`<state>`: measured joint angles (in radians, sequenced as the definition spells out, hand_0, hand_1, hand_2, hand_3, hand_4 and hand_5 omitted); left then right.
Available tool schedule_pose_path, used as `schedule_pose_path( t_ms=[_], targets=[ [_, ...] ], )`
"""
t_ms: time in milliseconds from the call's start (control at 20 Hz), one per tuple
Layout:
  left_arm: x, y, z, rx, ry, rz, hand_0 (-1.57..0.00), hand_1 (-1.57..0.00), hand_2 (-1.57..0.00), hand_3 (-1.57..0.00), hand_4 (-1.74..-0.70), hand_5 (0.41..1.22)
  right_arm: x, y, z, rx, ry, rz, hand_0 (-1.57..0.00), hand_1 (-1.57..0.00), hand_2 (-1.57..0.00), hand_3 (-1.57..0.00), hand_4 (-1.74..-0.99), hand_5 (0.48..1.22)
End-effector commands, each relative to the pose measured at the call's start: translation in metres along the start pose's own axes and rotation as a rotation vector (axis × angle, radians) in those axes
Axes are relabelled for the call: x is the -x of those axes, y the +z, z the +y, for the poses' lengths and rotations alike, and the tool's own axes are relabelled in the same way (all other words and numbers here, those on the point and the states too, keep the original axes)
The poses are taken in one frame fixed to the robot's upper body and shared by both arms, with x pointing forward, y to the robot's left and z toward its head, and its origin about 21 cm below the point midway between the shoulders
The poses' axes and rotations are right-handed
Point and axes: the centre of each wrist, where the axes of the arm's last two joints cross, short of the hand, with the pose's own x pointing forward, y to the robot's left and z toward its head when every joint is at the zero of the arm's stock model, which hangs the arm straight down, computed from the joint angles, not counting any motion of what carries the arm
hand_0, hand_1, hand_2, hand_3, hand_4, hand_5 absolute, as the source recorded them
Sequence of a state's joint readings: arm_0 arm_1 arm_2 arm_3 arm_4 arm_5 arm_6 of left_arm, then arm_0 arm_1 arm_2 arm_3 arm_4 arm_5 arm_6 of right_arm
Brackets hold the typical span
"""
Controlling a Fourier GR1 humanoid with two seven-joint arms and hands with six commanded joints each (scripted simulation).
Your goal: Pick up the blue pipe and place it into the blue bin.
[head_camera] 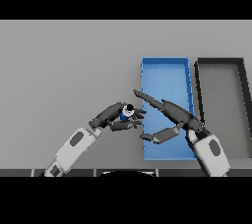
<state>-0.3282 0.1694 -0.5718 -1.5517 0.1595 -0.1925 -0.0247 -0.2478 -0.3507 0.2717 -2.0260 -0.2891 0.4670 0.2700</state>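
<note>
The blue pipe (126, 115) is a short blue cylinder with a dark open end, held just left of the blue bin's lower left part. My left hand (110, 118) is shut on it, fingers and thumb curled round its sides. The blue bin (165, 66) is a long rectangular tray lying right of centre. My right hand (172, 117) hovers over the bin's lower half, open, with straight fingers reaching up-left toward the pipe and the thumb spread below. A small gap separates its fingertips from the pipe.
A dark grey bin (242, 95) of the same shape stands directly right of the blue one. The grey table (64, 66) stretches wide to the left and back.
</note>
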Motion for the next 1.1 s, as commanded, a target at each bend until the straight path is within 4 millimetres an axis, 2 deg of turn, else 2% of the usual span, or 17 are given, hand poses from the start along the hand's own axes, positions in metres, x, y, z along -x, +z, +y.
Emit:
schedule_pose_path(
  t_ms=[0,250,450,600,650,700,750,850,900,950,1000,1050],
  targets=[
    [0.000,0.000,0.002,-0.002,0.002,-0.004,-1.57,-1.57,-1.57,-1.44,-1.73,1.221,0.002,-0.008,0.000,-0.018,0.002,0.008,0.00,0.00,0.00,0.00,-1.294,0.532],
    [0.003,-0.003,0.003,0.019,0.007,-0.033,-1.57,-1.57,-1.57,-1.49,-1.73,1.221,-0.004,-0.041,0.004,-0.120,0.008,-0.018,0.00,0.00,0.00,0.00,-1.241,0.532],
    [0.007,-0.002,0.000,0.039,0.028,-0.016,-1.57,-1.57,-1.57,-1.51,-1.73,1.221,0.001,-0.064,0.008,-0.146,0.000,0.013,0.00,0.00,0.00,0.00,-1.222,0.512],
    [0.003,-0.001,0.003,0.045,0.025,-0.012,-1.57,-1.57,-1.57,-1.45,-1.72,1.221,0.002,-0.079,0.004,-0.179,0.003,0.017,0.00,-0.01,-0.04,0.00,-1.231,0.512],
    [0.004,-0.002,0.004,0.049,0.041,0.001,-1.57,-1.57,-1.57,-1.47,-1.72,1.221,0.000,-0.083,0.004,-0.193,0.003,0.011,-0.01,-0.04,-0.07,-0.01,-1.241,0.516],
    [0.004,-0.004,0.005,0.055,0.046,-0.009,-1.57,-1.57,-1.57,-1.40,-1.72,1.221,-0.003,-0.088,0.005,-0.212,-0.001,0.004,-0.05,-0.08,-0.11,-0.04,-1.268,0.519],
    [0.004,-0.002,0.003,0.064,0.015,-0.055,-1.50,-1.39,-1.37,-1.15,-1.63,1.221,0.001,-0.093,0.005,-0.231,0.001,0.025,-0.14,-0.17,-0.19,-0.11,-1.308,0.523],
    [0.001,-0.005,0.004,0.063,-0.120,0.040,-0.99,-0.90,-0.87,-0.74,-1.59,1.221,0.000,-0.098,0.008,-0.253,0.003,0.023,-0.48,-0.50,-0.50,-0.37,-1.390,0.538],
    [0.001,-0.004,0.000,0.054,-0.124,0.028,-0.88,-0.83,-0.80,-0.67,-1.61,1.221,-0.001,-0.101,0.010,-0.274,0.000,0.002,-0.70,-0.71,-0.71,-0.56,-1.453,0.551],
    [0.002,0.000,0.000,0.057,-0.120,0.029,-0.89,-0.87,-0.85,-0.66,-1.64,1.221,0.000,-0.102,0.011,-0.291,-0.009,-0.008,-0.87,-0.89,-0.89,-0.70,-1.503,0.573],
    [0.003,0.000,0.001,0.038,-0.087,-0.003,-1.03,-1.01,-0.99,-0.62,-1.66,1.192,0.002,-0.103,0.014,-0.295,-0.042,0.006,-1.01,-1.02,-1.02,-0.83,-1.541,0.604],
    [0.002,-0.002,0.000,0.027,-0.041,-0.021,-1.14,-1.12,-1.11,-0.57,-1.67,1.198,0.001,-0.105,0.014,-0.293,-0.061,0.001,-1.12,-1.13,-1.13,-0.98,-1.513,0.650]
  ],
)
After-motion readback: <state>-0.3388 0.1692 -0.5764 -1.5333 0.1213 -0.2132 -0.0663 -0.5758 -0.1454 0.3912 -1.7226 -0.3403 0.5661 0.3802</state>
